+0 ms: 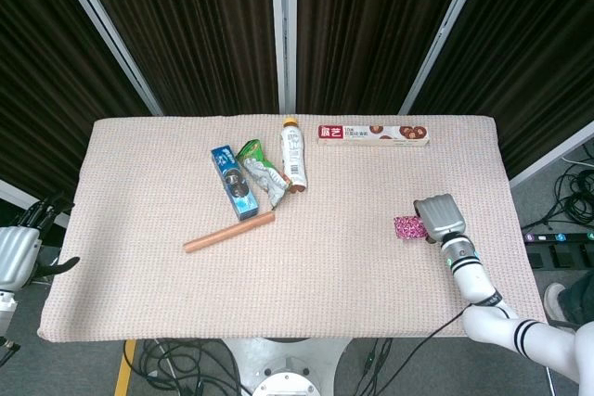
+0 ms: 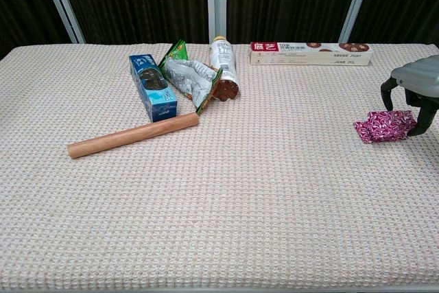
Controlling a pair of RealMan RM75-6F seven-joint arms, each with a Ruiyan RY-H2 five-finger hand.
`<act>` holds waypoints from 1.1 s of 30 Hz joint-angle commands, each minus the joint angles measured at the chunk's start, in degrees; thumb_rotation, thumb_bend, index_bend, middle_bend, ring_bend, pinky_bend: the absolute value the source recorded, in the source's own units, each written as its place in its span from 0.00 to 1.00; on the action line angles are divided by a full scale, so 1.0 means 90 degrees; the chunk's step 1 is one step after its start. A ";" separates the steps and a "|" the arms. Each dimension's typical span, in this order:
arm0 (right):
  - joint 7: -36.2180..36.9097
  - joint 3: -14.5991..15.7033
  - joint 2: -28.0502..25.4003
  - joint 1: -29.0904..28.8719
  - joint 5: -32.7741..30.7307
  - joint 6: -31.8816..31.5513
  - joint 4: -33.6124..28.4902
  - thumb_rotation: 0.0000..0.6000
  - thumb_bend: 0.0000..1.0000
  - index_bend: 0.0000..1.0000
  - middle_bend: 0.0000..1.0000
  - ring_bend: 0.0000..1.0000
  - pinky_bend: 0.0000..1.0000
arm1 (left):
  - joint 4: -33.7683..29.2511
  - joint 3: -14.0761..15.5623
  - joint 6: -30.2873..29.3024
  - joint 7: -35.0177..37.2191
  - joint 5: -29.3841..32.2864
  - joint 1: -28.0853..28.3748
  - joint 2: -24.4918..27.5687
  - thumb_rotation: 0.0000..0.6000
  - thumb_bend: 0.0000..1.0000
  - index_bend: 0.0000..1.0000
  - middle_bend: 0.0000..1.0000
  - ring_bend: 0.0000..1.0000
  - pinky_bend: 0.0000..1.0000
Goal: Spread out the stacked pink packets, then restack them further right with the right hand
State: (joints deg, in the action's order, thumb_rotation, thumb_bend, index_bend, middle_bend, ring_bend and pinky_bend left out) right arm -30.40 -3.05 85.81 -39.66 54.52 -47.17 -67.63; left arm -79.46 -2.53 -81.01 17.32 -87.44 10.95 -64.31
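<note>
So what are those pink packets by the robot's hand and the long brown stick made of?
The pink packets look like thin glossy plastic film or foil: crinkled, patterned, catching light. The brown stick has a matte, even tan surface, probably wood, though smooth plastic can't be ruled out. The right hand has a grey, hard-looking shell.

We counted two pink packets (image 2: 385, 126), one wooden rod (image 2: 133, 135), one bottle (image 2: 223, 68), three other packages.
</note>
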 commanded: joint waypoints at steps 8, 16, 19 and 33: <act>0.0617 -0.0059 0.0399 -0.0039 0.0347 0.0377 0.0726 1.00 0.00 0.46 1.00 1.00 0.96 | -0.0037 -0.0002 0.0048 -0.0064 0.0035 0.0018 0.0018 1.00 0.02 0.24 0.18 0.17 0.30; 0.0705 -0.0102 0.0499 -0.0011 0.0401 0.0413 0.0863 1.00 0.00 0.45 1.00 1.00 0.96 | -0.0004 -0.0003 0.0049 -0.0009 0.0027 0.0025 0.0039 1.00 0.02 0.24 0.18 0.17 0.30; 0.0642 -0.0108 0.0508 -0.0014 0.0364 0.0453 0.0891 1.00 0.00 0.41 1.00 1.00 0.96 | 0.0009 0.0001 0.0044 0.0009 0.0021 0.0024 0.0033 1.00 0.02 0.24 0.18 0.17 0.30; 0.0501 -0.0156 0.0624 -0.0045 0.0215 0.0631 0.1110 1.00 0.00 0.35 1.00 1.00 0.96 | 0.0093 -0.0006 0.0098 0.0059 0.0057 0.0046 0.0017 1.00 0.02 0.24 0.18 0.17 0.30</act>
State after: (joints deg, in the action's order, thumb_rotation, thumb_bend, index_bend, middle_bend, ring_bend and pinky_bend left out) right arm -25.87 -4.43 91.44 -40.07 56.44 -41.46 -57.62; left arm -78.63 -2.59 -80.13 17.85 -86.92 11.37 -64.16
